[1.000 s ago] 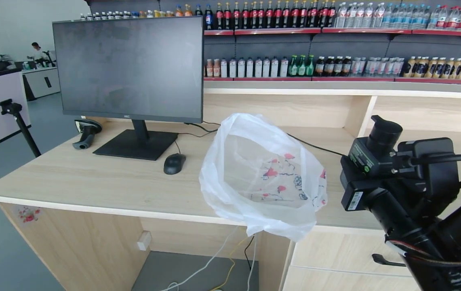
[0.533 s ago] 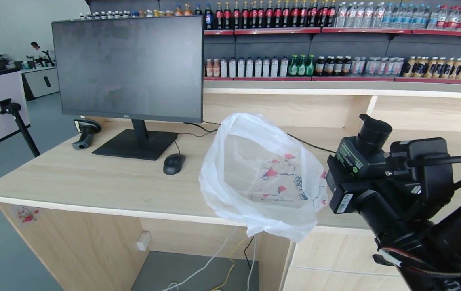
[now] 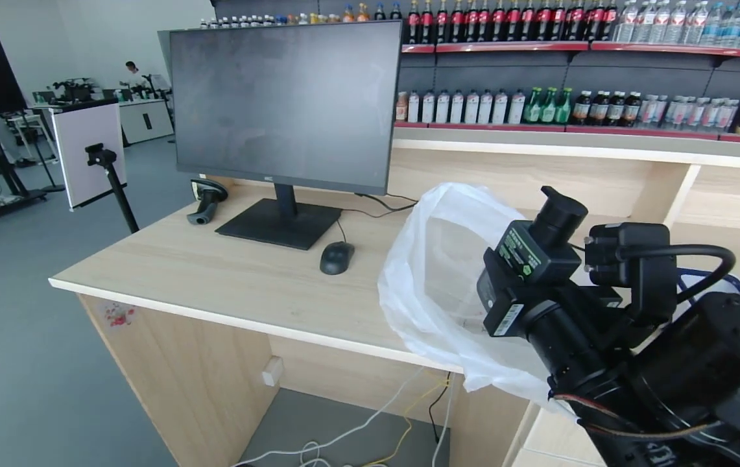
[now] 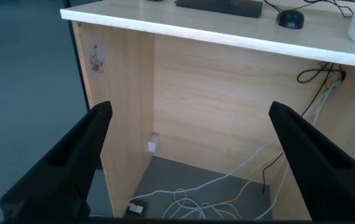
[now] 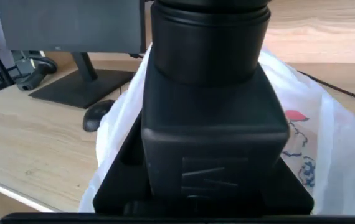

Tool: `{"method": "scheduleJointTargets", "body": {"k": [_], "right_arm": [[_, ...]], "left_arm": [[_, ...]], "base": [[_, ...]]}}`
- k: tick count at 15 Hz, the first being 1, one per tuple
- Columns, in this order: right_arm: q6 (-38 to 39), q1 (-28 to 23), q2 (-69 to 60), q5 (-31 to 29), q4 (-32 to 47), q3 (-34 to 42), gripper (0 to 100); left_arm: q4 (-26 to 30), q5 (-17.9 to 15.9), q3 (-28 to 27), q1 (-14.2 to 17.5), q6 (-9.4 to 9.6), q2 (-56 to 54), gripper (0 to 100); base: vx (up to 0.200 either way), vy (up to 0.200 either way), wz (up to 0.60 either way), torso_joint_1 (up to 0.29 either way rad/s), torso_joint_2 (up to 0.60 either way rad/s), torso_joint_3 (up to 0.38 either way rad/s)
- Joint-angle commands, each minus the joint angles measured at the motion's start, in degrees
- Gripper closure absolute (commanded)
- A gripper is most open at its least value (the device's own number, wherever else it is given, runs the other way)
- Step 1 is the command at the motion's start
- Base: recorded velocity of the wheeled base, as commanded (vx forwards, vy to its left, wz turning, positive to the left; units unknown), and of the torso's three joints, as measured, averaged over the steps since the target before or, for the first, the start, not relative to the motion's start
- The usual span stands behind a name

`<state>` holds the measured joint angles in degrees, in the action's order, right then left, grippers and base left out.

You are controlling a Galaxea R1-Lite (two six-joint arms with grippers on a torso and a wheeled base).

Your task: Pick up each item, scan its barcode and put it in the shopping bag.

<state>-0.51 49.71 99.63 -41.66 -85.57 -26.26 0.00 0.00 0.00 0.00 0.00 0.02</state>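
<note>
Standing on the pale wooden counter (image 3: 214,279) at its front edge, the shopping bag (image 3: 434,272) is a thin, white, see-through sack with its mouth gaping wide and its lower folds drooping over the edge. The right wrist view shows a red and blue print on its far wall (image 5: 296,118). The right hand (image 3: 528,259) hangs in front of the bag, its black body covering part of the bag's near side; whether it touches the plastic cannot be told, but it is partly closed on a black item. On the counter to the robot's left of the bag lies a black mouse (image 3: 336,257), near the foot of a dark monitor (image 3: 285,104). A black barcode scanner (image 3: 206,200) rests beside that foot on the far side from the mouse, well apart from the bag. The left hand (image 4: 190,107) is held in front of the counter, higher than its top, with its two fingers (image 4: 71,162) spread wide and gripping nothing. Beyond it, loose cables (image 4: 227,186) trail down to the floor. Behind the counter run shelves of bottles (image 3: 571,107).
</note>
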Motion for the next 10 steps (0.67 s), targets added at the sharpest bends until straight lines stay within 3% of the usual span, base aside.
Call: {"method": "scheduleJointTargets", "body": {"k": [1,4,10], "right_arm": [[0.51,-0.06,1.44,0.0,-0.04,-0.28,100],[1.22,-0.23,3.11,0.35,0.05,-1.69,100],[4.64,-6.47,6.8,1.31,-1.45,-0.99,100]], "left_arm": [[0.0,-0.09,0.0,0.0,0.0,-0.02,0],[0.0,0.0,0.0,0.0,0.0,-0.02,0],[0.0,0.0,0.0,0.0,0.0,-0.02,0]], "base": [[0.0,0.0,0.0,0.0,0.0,0.0],[0.0,0.0,0.0,0.0,0.0,0.0],[0.0,0.0,0.0,0.0,0.0,0.0]]}}
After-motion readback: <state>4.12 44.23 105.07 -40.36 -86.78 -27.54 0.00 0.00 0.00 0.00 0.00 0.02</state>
